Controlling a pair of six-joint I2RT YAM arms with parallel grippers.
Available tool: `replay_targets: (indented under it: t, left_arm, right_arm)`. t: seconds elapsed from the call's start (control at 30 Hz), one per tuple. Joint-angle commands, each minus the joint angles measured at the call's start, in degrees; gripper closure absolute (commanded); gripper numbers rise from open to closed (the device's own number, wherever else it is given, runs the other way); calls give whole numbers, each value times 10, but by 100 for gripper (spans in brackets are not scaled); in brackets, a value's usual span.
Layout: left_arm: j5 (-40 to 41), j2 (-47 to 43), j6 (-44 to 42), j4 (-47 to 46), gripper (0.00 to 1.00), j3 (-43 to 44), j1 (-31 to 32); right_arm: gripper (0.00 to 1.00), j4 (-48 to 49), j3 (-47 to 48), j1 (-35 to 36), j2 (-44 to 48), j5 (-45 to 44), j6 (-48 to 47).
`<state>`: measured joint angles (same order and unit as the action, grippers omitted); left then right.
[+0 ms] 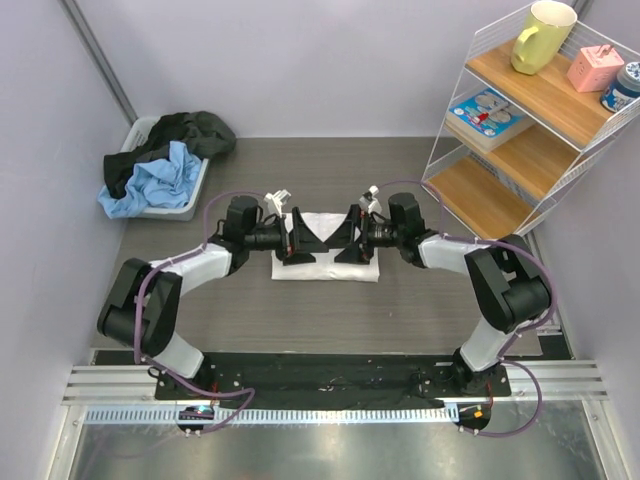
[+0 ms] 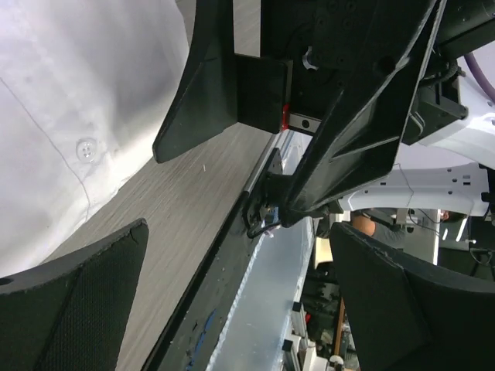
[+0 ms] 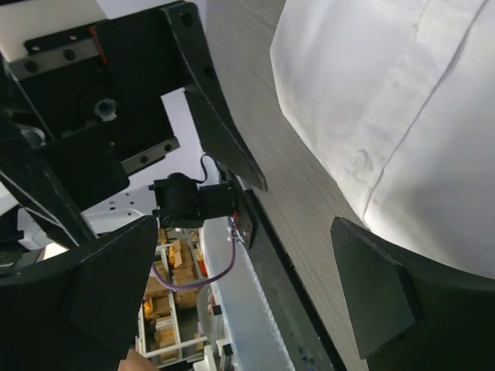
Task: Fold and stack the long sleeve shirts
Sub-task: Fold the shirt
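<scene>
One folded white long sleeve shirt [image 1: 327,268] lies flat in the middle of the grey table [image 1: 330,320]. My left gripper [image 1: 303,240] hangs over its left end and my right gripper [image 1: 350,240] over its right end, tips facing each other, both open with nothing between the fingers. In the left wrist view the white shirt [image 2: 62,116] with a button fills the upper left, beside my open left gripper [image 2: 240,301]. The right wrist view shows the shirt [image 3: 402,100] and its button placket at the upper right, beside my open right gripper [image 3: 244,294].
A grey bin [image 1: 190,205] at the back left holds crumpled blue cloth [image 1: 150,185] and dark cloth [image 1: 190,130]. A wire shelf [image 1: 520,130] at the back right carries a yellow mug, a pink box and a flat package. Walls close in on both sides.
</scene>
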<state>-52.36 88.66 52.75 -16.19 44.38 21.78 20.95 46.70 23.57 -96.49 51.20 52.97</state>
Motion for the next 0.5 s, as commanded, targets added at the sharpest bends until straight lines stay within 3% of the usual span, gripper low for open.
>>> replay_targets:
  t: [0.0,0.27,0.47]
  left_arm:
    - [-9,50,30,-107,0,-19,-7]
    - [-22,186,-35,-97,0,-31,-70]
    - [-9,173,-106,-29,0,-72,-102]
  right_arm:
    - [0,135,-18,1,-31,14,55]
    - [0,145,-43,-58,-147,30,23]
    - [0,4,-57,-106,-127,38,-70]
